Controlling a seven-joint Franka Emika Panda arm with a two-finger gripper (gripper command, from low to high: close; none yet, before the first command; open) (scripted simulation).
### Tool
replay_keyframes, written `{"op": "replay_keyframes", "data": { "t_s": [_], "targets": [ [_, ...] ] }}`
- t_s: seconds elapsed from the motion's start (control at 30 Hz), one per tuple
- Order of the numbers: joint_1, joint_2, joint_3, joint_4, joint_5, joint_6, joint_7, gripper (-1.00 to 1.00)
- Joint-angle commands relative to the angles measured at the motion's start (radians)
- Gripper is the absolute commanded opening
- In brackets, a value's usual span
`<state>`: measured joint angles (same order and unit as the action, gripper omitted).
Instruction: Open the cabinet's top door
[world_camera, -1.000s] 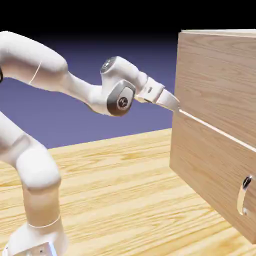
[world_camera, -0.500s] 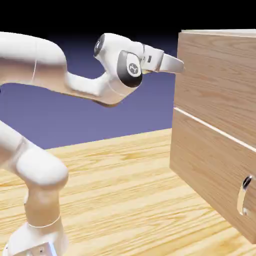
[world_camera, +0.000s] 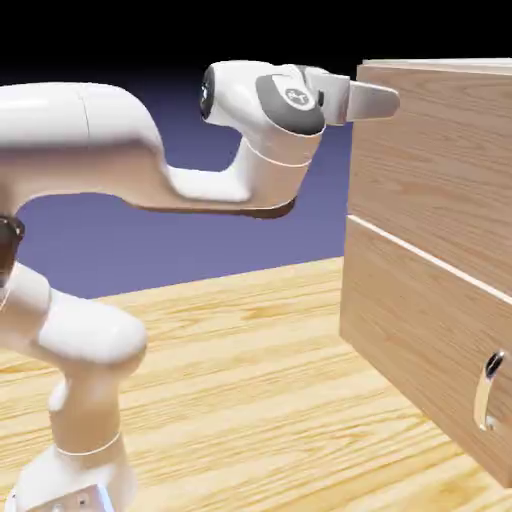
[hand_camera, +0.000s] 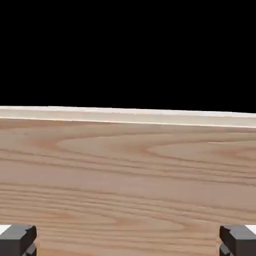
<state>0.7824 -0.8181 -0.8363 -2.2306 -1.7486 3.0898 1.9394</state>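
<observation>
The cabinet (world_camera: 430, 250) stands on the wooden table (world_camera: 250, 380) at the right of the exterior view, its light-brown grain front split by a pale seam into two stacked panels. The top door (world_camera: 435, 160) is the upper panel and sits flush with the body, closed; its handle does not show in either view (only the lower panel's curved silver handle (world_camera: 488, 390) is visible, near the picture's right edge). The white arm (world_camera: 150, 170) rises from the lower left and bends across, carrying the gripper (world_camera: 385, 99) level at the height of the door's upper part, its end reaching past the cabinet's left edge in the picture, overlapping the upper door's front; contact cannot be told. In the hand view the two fingertips (hand_camera: 18, 239) sit at the far bottom corners, spread wide apart with nothing between them, and wood grain fills the lower half up to the cabinet's pale top edge (hand_camera: 128, 114), with black above
</observation>
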Motion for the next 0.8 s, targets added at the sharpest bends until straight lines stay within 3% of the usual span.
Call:
{"op": "replay_keyframes", "data": {
  "t_s": [0.0, 0.77],
  "targets": [
    [0.019, -0.006, -0.021, 0.014, -0.044, 0.001, 0.030, 0.00],
    [0.460, -0.148, -0.499, 0.346, -1.044, 0.032, 0.715, 0.00]
  ]
}}
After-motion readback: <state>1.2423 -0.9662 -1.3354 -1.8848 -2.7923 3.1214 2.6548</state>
